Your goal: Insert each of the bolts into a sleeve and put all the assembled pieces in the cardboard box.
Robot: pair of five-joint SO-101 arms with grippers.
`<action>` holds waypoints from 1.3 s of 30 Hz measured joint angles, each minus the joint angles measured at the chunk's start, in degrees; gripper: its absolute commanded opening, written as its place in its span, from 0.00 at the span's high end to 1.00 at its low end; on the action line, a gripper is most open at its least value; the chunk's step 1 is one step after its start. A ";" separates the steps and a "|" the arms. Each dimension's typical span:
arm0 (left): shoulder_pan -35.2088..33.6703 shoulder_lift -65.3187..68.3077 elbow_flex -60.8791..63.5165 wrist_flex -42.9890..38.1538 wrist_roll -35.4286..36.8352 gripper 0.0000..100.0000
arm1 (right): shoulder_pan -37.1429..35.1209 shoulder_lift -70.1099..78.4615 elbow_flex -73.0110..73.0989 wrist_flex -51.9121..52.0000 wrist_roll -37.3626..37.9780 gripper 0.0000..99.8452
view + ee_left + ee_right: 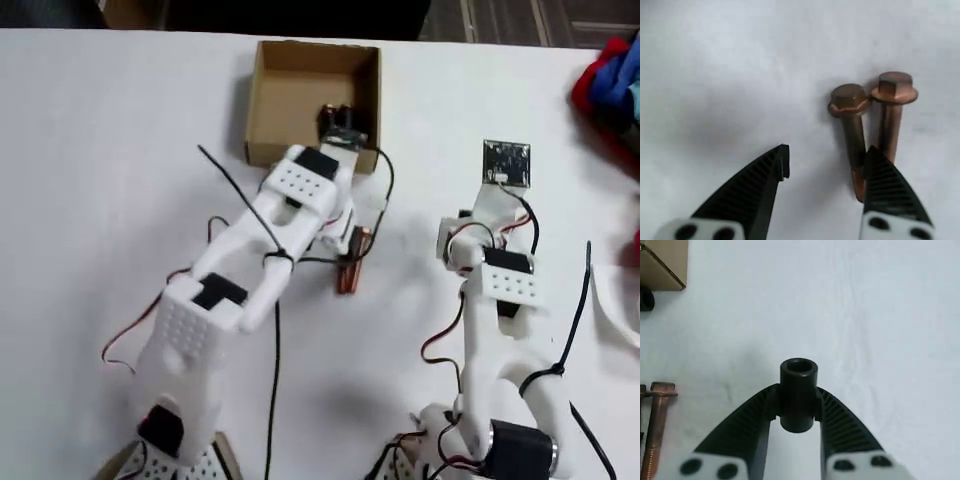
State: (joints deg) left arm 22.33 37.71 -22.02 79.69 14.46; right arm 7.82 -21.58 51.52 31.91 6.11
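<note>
Two copper bolts (860,120) lie side by side on the white table, heads pointing away from my left gripper (827,160). That gripper is open, with one black finger (885,180) over the bolt shafts and the other off to the side on bare table. In the high view the bolts (350,262) lie just in front of the cardboard box (265,100). My right gripper (798,396) is shut on an upright black sleeve (798,385), its hole facing up. A bolt (657,425) and a second black sleeve (645,300) beside the box corner (660,265) also show there.
The left arm (250,250) stretches diagonally toward the box and the right arm (500,290) stands to its right. A red and blue cloth (610,75) lies at the far right edge, and a white curved object (612,305) sits below it.
</note>
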 measured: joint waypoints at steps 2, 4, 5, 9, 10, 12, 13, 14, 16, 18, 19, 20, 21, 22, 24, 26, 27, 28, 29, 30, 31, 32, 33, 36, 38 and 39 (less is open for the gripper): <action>0.00 0.00 0.00 -1.93 0.44 0.75 | 0.00 0.00 0.00 0.00 0.00 0.98; 0.00 0.18 0.00 -3.60 0.44 0.75 | 0.00 0.00 0.00 0.00 0.00 0.98; 0.00 0.26 0.00 -4.22 0.44 0.75 | 0.00 0.00 0.00 0.00 0.00 0.98; 0.00 0.53 0.00 -5.71 0.44 0.78 | 0.00 0.00 0.00 0.00 0.00 0.98; 0.00 0.53 0.00 -5.89 0.44 0.80 | 0.00 0.00 0.00 0.00 0.00 0.98; 0.00 0.53 0.00 -5.98 0.44 0.87 | 0.00 0.00 0.00 0.00 0.00 0.98; 0.00 0.53 0.00 -6.07 0.53 0.90 | 0.00 0.00 0.00 0.00 0.00 0.98; 0.09 0.53 0.00 -6.07 0.53 0.93 | 0.00 0.00 0.00 0.00 0.00 0.98; 0.09 0.53 -0.09 -6.07 0.53 0.95 | 0.00 0.00 0.00 0.00 0.00 0.98; 0.00 0.53 0.00 -6.07 0.44 0.94 | 0.00 0.00 0.00 0.00 0.00 0.98; 0.00 0.53 0.00 -6.07 0.44 0.92 | 0.00 0.00 0.00 0.00 0.00 0.98; 0.00 0.79 -0.09 -6.07 0.44 0.90 | 0.00 0.00 0.00 0.00 0.00 0.98; 0.00 1.23 -0.18 -6.07 0.44 0.87 | 0.00 0.00 0.00 0.00 0.00 0.98; 0.00 1.67 -0.35 -6.07 0.44 0.84 | 0.00 0.00 0.00 0.00 0.00 0.98; -0.09 2.64 -0.79 -6.07 0.44 0.80 | 0.00 0.00 0.00 0.00 0.00 0.98; -0.26 3.87 -0.88 -5.89 0.53 0.80 | 0.00 0.00 0.00 0.00 0.00 0.98; -0.35 4.13 -1.14 -5.71 0.44 0.81 | 0.00 0.00 0.00 0.00 0.00 0.98; -0.44 4.40 -1.23 -5.45 0.53 0.81 | 0.00 0.00 0.00 0.00 0.00 0.98; -0.44 4.48 -1.32 -5.36 0.44 0.81 | 0.00 0.00 0.00 0.00 0.00 0.98; -0.44 4.48 -1.49 -5.36 0.44 0.81 | -0.09 0.00 0.00 0.00 0.00 0.98; -0.44 4.57 -1.49 -5.36 0.44 0.81 | -0.09 0.00 0.00 0.00 0.00 0.98; -0.44 4.57 -1.49 -5.36 0.44 0.81 | -0.09 0.00 0.00 0.00 0.00 0.98; -0.44 4.66 -1.49 -5.36 0.44 0.81 | -0.09 0.00 0.00 0.00 0.00 0.98; -0.44 4.66 -1.49 -5.36 0.44 0.85 | -0.09 0.00 0.00 0.00 0.00 0.98; -0.44 4.66 -1.49 -5.36 0.53 0.91 | -0.09 0.00 0.00 0.00 0.00 0.98; -0.35 4.66 -1.58 -5.45 0.53 0.95 | -0.09 0.00 0.00 0.00 0.00 0.98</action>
State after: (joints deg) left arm 21.98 42.37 -23.60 74.24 14.99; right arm 7.74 -21.58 51.52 31.91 6.11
